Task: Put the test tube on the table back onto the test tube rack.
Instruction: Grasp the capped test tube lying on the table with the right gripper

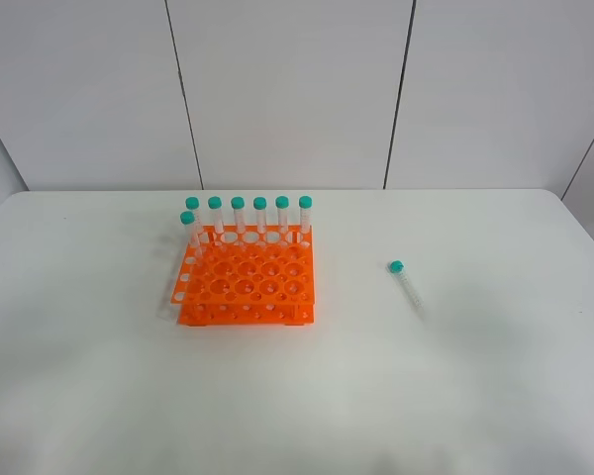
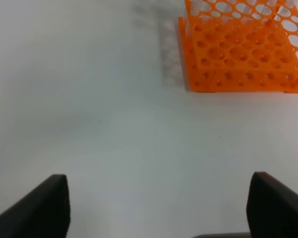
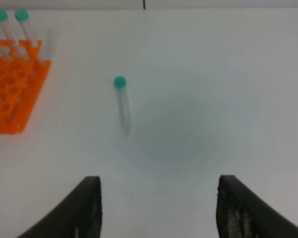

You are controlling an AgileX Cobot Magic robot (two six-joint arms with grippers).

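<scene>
Right gripper (image 3: 156,208) and left gripper (image 2: 159,206) both hang spread and empty over the plain white table (image 1: 455,396). Farther off, the slim clear green-capped test tube (image 1: 407,288) lies flat on bare tabletop, well right of the bright orange plastic test tube rack (image 1: 247,282), cap far, tip near-right. 7 matching tubes (image 1: 259,216) stand upright toward its far side, before a white panelled wall (image 1: 287,89).

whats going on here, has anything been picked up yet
Nothing is held yet. One test tube lies on its side on the white table, to the right of the orange rack and apart from it. Seven other tubes stand upright in the rack. The right gripper is open and empty, facing the lying tube. The left gripper is open and empty too, looking toward the rack.
</scene>
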